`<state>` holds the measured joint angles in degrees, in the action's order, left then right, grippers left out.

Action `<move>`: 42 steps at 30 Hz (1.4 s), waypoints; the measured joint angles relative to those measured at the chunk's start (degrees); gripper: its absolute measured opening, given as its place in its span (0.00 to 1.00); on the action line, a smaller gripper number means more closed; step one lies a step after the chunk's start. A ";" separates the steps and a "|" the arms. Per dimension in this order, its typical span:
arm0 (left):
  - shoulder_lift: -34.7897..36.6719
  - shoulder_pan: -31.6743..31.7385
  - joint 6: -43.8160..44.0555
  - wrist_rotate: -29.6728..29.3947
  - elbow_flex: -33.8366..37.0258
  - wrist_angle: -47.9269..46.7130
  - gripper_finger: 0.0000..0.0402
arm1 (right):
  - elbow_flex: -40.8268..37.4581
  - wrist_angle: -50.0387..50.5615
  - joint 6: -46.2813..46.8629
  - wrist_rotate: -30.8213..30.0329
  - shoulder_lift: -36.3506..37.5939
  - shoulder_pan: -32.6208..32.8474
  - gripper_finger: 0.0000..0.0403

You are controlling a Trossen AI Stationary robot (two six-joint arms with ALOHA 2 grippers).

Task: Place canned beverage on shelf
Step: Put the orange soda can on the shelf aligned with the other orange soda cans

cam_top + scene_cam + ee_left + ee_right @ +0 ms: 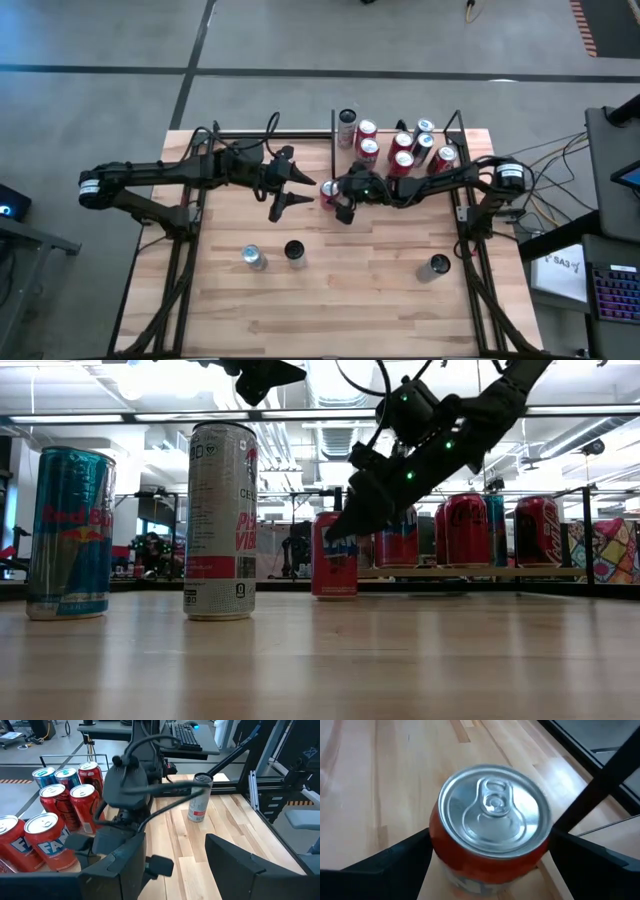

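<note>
Near the middle of the wooden table [350, 290], just at the front edge of the shelf [470, 150], the right gripper [334, 192] reaches down around a red can [490, 837] standing upright on the tabletop; its two dark fingers [395, 857] sit either side of the can's body, spread as wide as they go, and whether they press the metal or only bracket it cannot be told from the wrist camera; from table height the same red can [334, 570] stands on the bare wood in front of the shelf board, not on it; on the shelf behind, a cluster of red and blue cans [405, 148] stands upright, with one taller silver can [347, 127] at the shelf's left corner; the left gripper [296, 186] hangs above the table just to the left of the red can, jaws partly parted and holding nothing; across the front half of the table three more cans stand well apart: a blue one [253, 258], a tall white one [295, 251] beside it, and a third can [435, 266] over toward the right side; in the low view the blue can [69, 532] and the white can [220, 520] loom large in the foreground.
</note>
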<state>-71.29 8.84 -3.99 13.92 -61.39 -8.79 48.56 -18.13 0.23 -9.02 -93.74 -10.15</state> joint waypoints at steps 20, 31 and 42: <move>0.00 0.00 0.00 0.01 0.00 0.08 0.47 | -0.07 -1.12 0.80 0.44 -0.37 0.13 0.69; 0.00 0.00 0.00 0.01 0.00 0.10 0.47 | -0.13 3.49 3.92 0.46 4.88 1.92 0.71; 0.00 -0.02 0.02 0.01 0.00 0.23 0.47 | -0.13 13.36 10.28 -4.32 14.37 4.43 0.72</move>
<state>-71.29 8.82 -3.97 13.93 -61.39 -8.56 48.42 -4.77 10.50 -13.33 -79.36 -5.73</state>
